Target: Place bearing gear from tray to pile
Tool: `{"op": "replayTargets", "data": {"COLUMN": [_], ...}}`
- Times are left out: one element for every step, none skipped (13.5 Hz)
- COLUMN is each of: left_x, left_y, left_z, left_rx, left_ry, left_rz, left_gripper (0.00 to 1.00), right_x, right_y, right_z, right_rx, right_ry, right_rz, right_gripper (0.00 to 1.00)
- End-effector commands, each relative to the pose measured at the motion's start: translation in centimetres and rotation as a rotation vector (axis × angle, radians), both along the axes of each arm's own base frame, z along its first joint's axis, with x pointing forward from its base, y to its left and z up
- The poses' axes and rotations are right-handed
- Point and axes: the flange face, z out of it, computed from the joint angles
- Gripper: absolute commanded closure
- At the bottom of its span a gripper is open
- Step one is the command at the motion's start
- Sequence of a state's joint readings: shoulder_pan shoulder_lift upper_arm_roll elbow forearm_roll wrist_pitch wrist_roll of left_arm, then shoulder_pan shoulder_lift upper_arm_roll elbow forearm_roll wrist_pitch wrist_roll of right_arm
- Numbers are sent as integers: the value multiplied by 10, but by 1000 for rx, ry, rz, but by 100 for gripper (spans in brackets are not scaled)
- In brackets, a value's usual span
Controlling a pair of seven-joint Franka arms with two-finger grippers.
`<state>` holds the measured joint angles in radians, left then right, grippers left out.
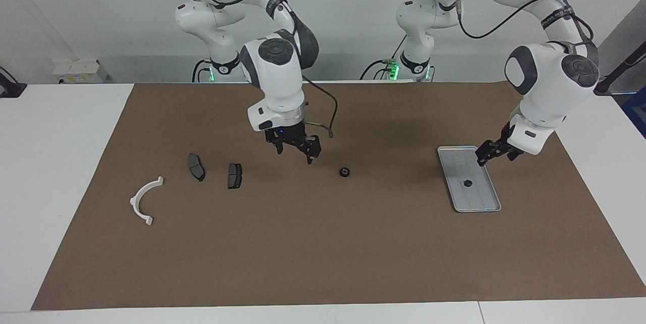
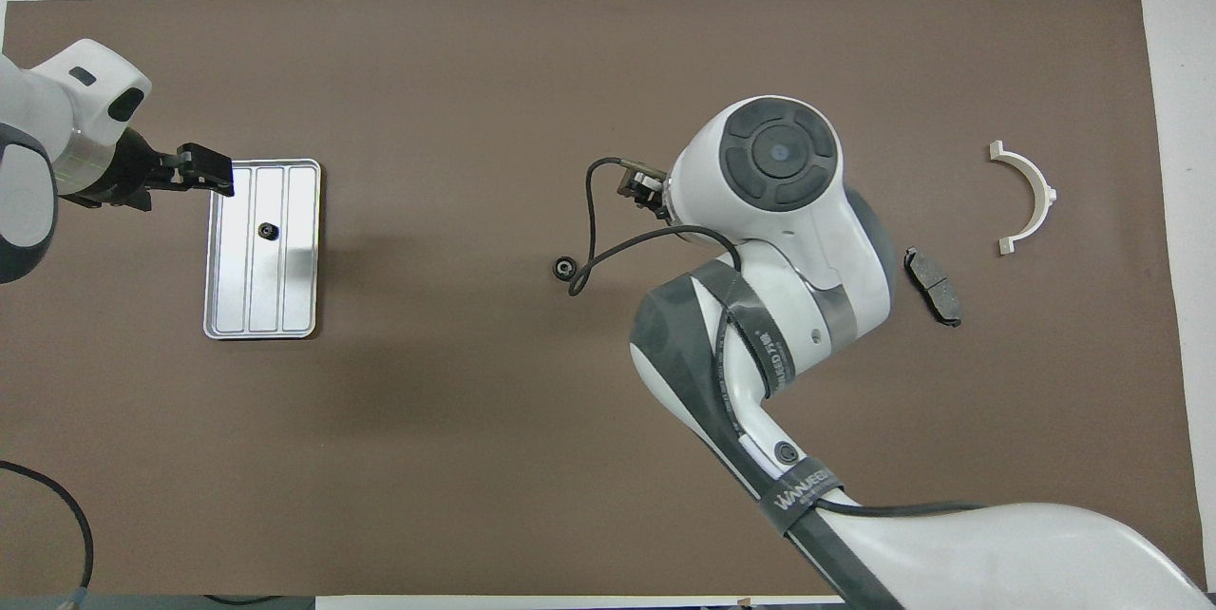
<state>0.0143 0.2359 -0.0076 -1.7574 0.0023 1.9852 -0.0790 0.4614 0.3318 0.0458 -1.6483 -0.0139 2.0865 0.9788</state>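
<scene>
The silver-grey tray [image 1: 480,201] lies toward the left arm's end of the mat; it also shows in the overhead view [image 2: 285,301]. One small black bearing gear [image 1: 468,183] sits in it [image 2: 268,231]. A second bearing gear [image 1: 344,172] lies on the bare mat mid-table [image 2: 564,267]. The pile lies toward the right arm's end: a white half-ring bracket [image 1: 135,199] and two dark brake-pad plates [image 1: 196,166], [image 1: 234,175]. My right gripper [image 1: 295,156] is open and empty, above the mat between the plates and the loose gear. My left gripper [image 1: 487,156] hovers by the tray's left edge in the overhead view.
A brown mat [image 1: 323,253] covers most of the white table. In the overhead view the right arm hides one plate; the other plate [image 2: 933,285] and the bracket [image 2: 1045,192] show. A cable loop [image 2: 594,239] hangs from the right wrist near the loose gear.
</scene>
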Motion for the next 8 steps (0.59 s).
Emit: {"op": "replayTargets", "data": {"left_x": [-10,-12,-13,-14,-15,-14,-12,-13], "left_y": [7,5,1,1,5,6,4,4], "left_z": [-34,-48,-60,-68,-77,-85,-94,-101], "left_rx": [-14,-14,-13,-13,-13,-13,-13,-13], "left_ry": [-7,-19,-34,-38,-36,-42,-48,-60], "left_rz": [-16,-19,-21,-23,-18,-15,-16,-12], "left_gripper": [2,2,3,3,3,3,4,5], "right_x": [8,7,9,14,17,22,25,17], "right_y": [38,46,61,77,95,107,113,129], "right_z": [-7,-18,-26,-37,-50,-62,-74,-86], "right_rx": [-9,-35,-44,-49,-64,-67,-67,-70], "right_ry": [33,56,66,68,64,59,60,62], "right_rz": [-11,-11,-31,-53,-65,-85,-97,-82], "right_gripper": [0,0,0,0,0,0,0,0]}}
